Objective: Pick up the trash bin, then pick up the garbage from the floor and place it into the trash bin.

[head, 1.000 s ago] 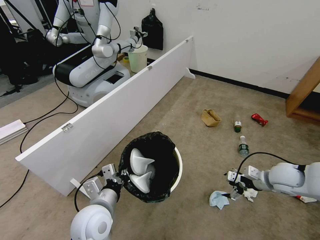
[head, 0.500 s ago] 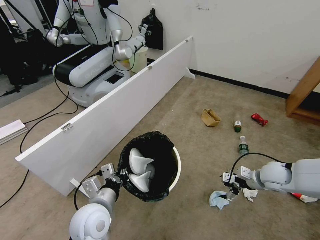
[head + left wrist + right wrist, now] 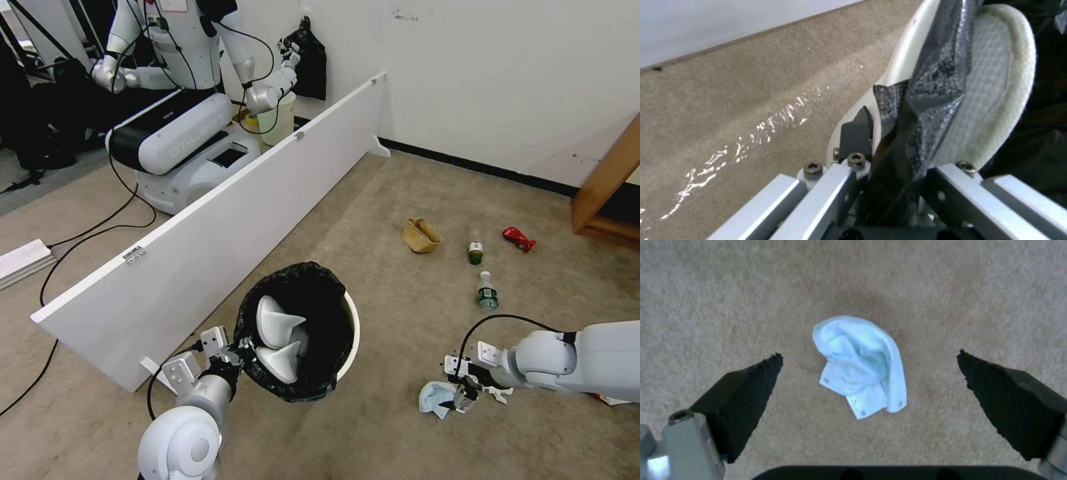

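Observation:
My left gripper (image 3: 235,351) is shut on the near rim of the white trash bin (image 3: 354,328), pinching the black liner (image 3: 933,76) against the rim. Two white slippers (image 3: 277,323) lie inside, and one slipper (image 3: 996,83) presses against the liner. My right gripper (image 3: 460,398) hangs open, low over the floor, right above the blue mask (image 3: 432,399). In the right wrist view the mask (image 3: 862,370) lies centred between the spread fingers (image 3: 751,383). A crumpled tissue (image 3: 500,393) sits just beside that gripper. Farther off lie two bottles (image 3: 487,293), a red wrapper (image 3: 519,239) and a tan paper bag (image 3: 421,235).
A long white board (image 3: 220,213) stands on edge along my left. Behind it are another robot (image 3: 187,127) and a pale green bin (image 3: 277,117). Wooden furniture (image 3: 607,193) is at the right, cables (image 3: 87,233) trail at the left, and a snack packet (image 3: 610,400) peeks from under my right arm.
My right gripper has moved left and down, from beside the tissue to over the blue mask. The bin stays held. The other robot's arm has lifted.

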